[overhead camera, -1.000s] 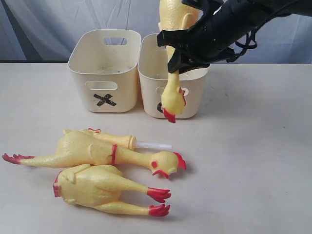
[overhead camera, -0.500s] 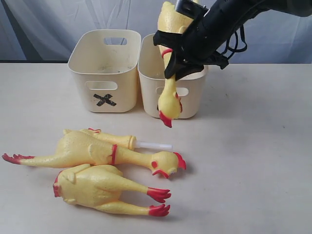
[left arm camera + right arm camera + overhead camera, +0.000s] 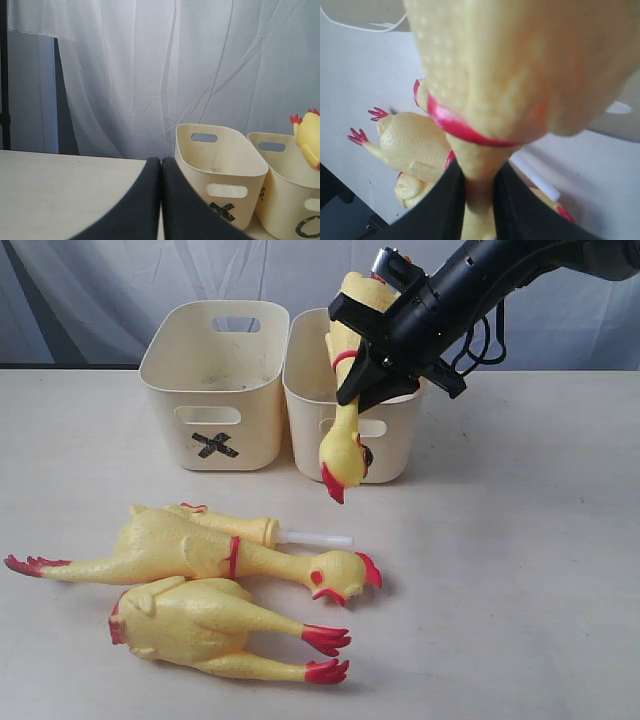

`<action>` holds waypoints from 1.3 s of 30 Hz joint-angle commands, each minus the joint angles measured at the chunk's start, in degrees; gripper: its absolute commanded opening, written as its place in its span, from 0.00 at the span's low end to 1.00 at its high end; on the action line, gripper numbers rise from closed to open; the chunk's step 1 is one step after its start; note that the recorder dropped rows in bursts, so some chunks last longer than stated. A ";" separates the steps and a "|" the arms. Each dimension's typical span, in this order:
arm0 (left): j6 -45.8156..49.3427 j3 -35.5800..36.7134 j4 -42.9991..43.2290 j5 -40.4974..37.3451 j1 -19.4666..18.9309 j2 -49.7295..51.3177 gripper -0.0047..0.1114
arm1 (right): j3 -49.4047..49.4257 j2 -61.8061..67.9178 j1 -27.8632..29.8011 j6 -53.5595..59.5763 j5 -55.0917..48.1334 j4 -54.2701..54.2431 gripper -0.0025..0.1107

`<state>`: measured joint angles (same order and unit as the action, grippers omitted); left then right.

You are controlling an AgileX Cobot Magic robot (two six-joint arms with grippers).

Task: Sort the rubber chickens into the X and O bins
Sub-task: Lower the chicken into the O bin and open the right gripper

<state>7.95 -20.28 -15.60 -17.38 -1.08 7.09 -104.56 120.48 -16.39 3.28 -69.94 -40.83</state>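
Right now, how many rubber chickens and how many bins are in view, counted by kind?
Rubber chickens: 4 (held chicken, long chicken, small chicken with white tube, front chicken)
Bins: 2 (X bin, O bin)
Total: 6

X bin (image 3: 255, 430) left and O bin (image 3: 397, 445) right, side by side at the back of the table (image 3: 520, 560), walls probably touching. The right gripper (image 3: 368, 375) holds the held chicken (image 3: 343, 445) over the O bin's front rim, body above the opening, head hanging outside before the front wall. In front of the bins, left of centre, lie three more: small chicken (image 3: 230, 524) rearmost, against the long chicken (image 3: 175, 548) lying head right, and the front chicken (image 3: 200, 625) just before that, feet right.
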 commanded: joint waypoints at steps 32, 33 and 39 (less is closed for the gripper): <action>-0.23 -0.31 -0.27 0.44 0.10 -0.54 0.04 | -1.53 0.48 0.22 1.23 -0.02 -2.29 0.02; -0.23 -0.31 -0.27 0.44 0.10 -0.54 0.04 | -1.53 0.48 0.22 1.23 -0.02 -2.29 0.02; -0.23 -0.31 -0.27 0.44 0.10 -0.54 0.04 | -1.53 0.48 0.22 1.23 -0.02 -2.29 0.05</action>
<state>7.95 -20.28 -15.60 -17.38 -1.08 7.09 -105.52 121.08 -16.39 3.64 -70.40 -42.17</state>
